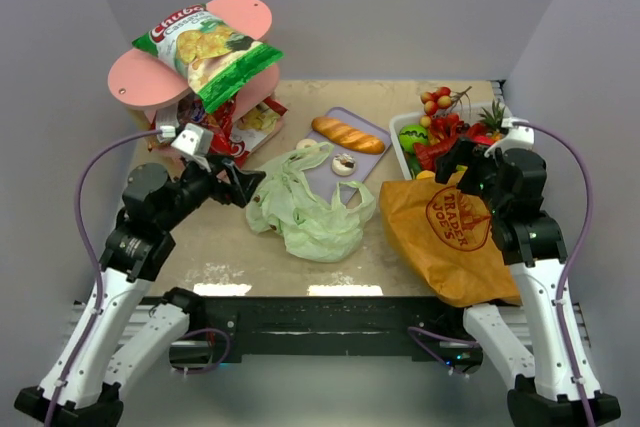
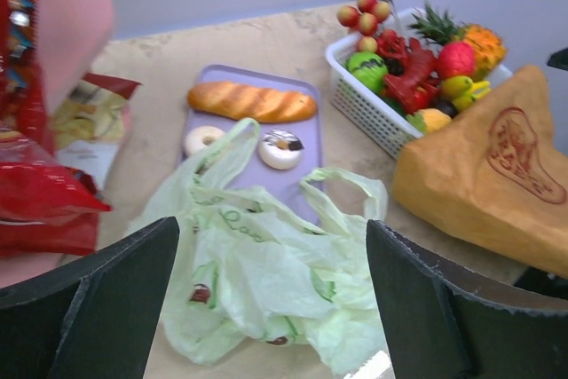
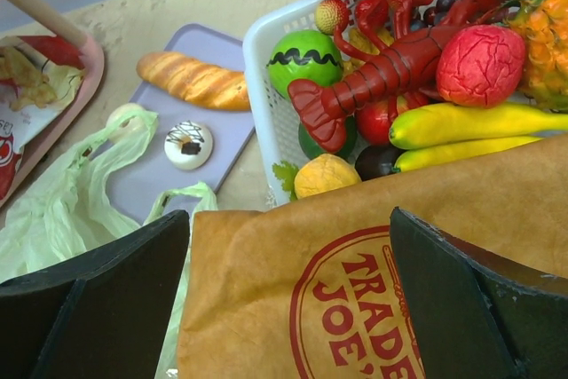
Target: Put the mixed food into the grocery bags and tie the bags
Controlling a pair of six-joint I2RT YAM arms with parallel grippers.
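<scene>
The pale-green plastic grocery bag (image 1: 305,205) lies crumpled mid-table, its handles resting on a purple tray (image 1: 364,161). My left gripper (image 1: 240,185) hovers at the bag's left edge, open, the bag (image 2: 266,281) showing between its wide-apart fingers. The brown Trader Joe's paper bag (image 1: 450,232) lies flat on the right. My right gripper (image 1: 455,162) is open just above its far end (image 3: 302,281). A bread loaf (image 1: 347,134) and small pale round pieces (image 2: 280,149) sit on the tray. The green-and-white chips bag (image 1: 210,52) leans on a pink stand (image 1: 140,82), with red packets (image 2: 40,201) below it.
A white basket (image 1: 400,143) of toy fruit and a red lobster (image 3: 382,73) stands at the back right, right behind the paper bag. The pink stand and its packets fill the back left. Grey walls enclose the table on three sides.
</scene>
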